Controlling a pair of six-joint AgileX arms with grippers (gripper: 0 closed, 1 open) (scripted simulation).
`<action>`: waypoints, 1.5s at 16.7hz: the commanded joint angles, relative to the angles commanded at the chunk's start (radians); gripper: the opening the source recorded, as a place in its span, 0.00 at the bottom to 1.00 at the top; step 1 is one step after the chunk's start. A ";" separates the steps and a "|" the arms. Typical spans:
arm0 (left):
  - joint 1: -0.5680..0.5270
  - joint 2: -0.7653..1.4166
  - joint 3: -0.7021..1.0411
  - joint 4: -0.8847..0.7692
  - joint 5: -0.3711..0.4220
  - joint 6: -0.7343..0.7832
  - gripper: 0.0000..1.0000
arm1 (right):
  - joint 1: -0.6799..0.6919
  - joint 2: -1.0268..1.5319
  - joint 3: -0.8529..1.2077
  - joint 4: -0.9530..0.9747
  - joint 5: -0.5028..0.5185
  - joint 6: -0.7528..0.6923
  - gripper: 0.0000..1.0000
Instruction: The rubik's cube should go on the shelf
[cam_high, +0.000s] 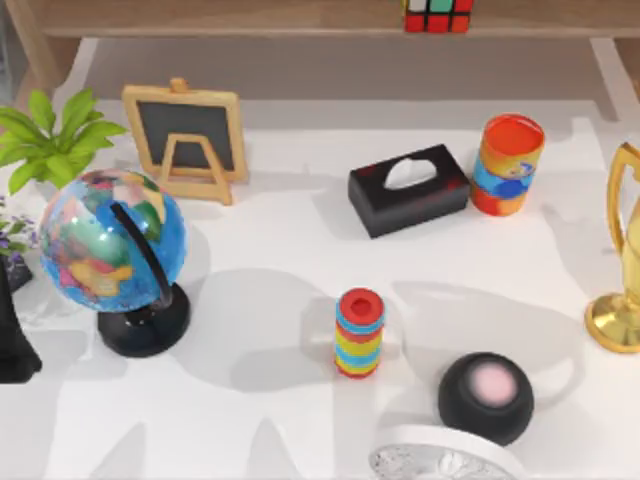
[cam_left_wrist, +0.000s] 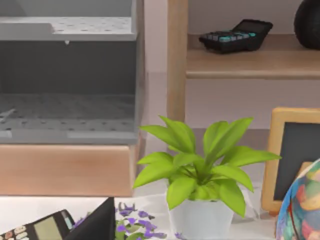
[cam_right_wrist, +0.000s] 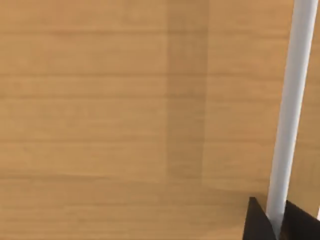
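Red, green and white stickers mark the rubik's cube (cam_high: 437, 15), already resting on the shelf (cam_high: 250, 20); placing looks done. I cannot tell either hand's state; next, retreat.

Matte black left tool (cam_left_wrist: 97, 225), angular black right tool (cam_right_wrist: 280, 222)
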 joint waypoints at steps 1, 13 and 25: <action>0.000 0.000 0.000 0.000 0.000 0.000 1.00 | 0.000 0.000 0.000 0.000 0.000 0.000 0.00; 0.000 0.000 0.000 0.000 0.000 0.000 1.00 | 0.053 0.040 0.096 -0.067 0.056 0.001 0.00; 0.000 0.000 0.000 0.000 0.000 0.000 1.00 | 0.134 0.114 0.290 -0.182 0.144 0.002 0.00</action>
